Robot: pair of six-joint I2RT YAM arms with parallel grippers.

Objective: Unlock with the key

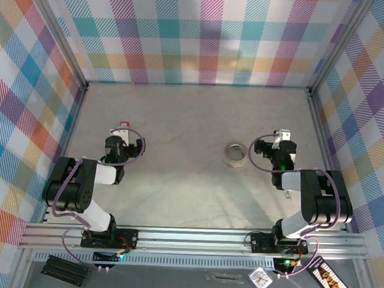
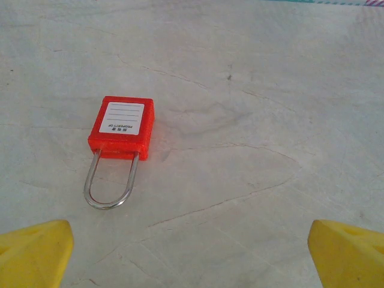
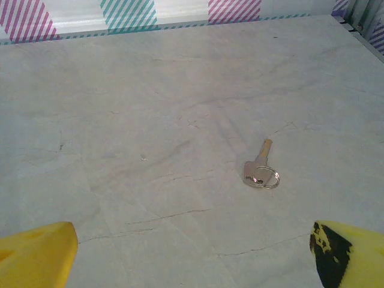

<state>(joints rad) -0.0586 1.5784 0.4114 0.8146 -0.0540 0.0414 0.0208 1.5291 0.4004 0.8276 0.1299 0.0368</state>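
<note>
Here, padlock (image 2: 122,127) ahead of left end effector (image 2: 192,255)

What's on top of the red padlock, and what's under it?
The red padlock carries a white label on its upper face. It lies flat on the grey table; its underside is hidden.

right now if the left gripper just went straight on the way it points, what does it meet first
Most likely the red padlock, flat on the table ahead of the open left gripper, shackle end nearest. It sits left of centre in the wrist view, inside the jaw span; depth is unclear.
</note>
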